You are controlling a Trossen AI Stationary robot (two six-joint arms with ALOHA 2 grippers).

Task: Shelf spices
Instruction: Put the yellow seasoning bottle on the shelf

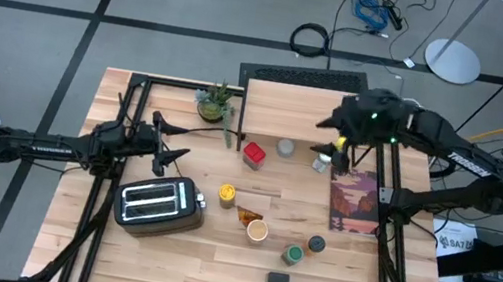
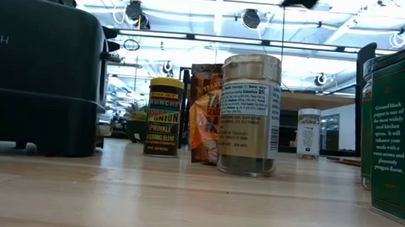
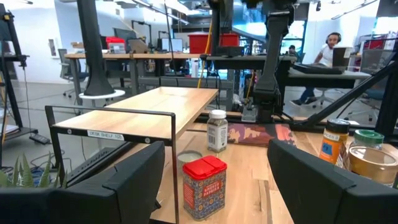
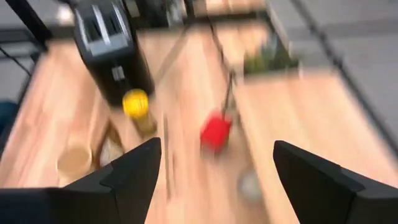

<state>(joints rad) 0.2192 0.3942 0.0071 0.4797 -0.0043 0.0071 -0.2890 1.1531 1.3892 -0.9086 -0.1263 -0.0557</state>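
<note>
The spices stand on the tabletop in front of the shelf [image 1: 287, 111], a light wood top on black legs. Among them are a red tin [image 1: 253, 154], a grey-lidded jar [image 1: 285, 147], a yellow-lidded jar [image 1: 227, 194], an orange packet [image 1: 250, 217], a tan-lidded jar [image 1: 258, 229], a green-lidded jar [image 1: 292, 255] and a black tin [image 1: 278, 279]. My left gripper [image 1: 175, 144] is open, level, left of the red tin [image 3: 204, 186]. My right gripper [image 1: 339, 150] is open above a small jar [image 1: 321, 159] at the shelf's right front corner. Nothing sits between its fingers [image 4: 134, 168].
A black toaster [image 1: 159, 202] stands near my left gripper. A potted plant [image 1: 215, 102] sits at the shelf's left. A picture book [image 1: 355, 200] lies under the right arm. Bare wood lies along the near edge. A person sits beyond the table [image 3: 326, 46].
</note>
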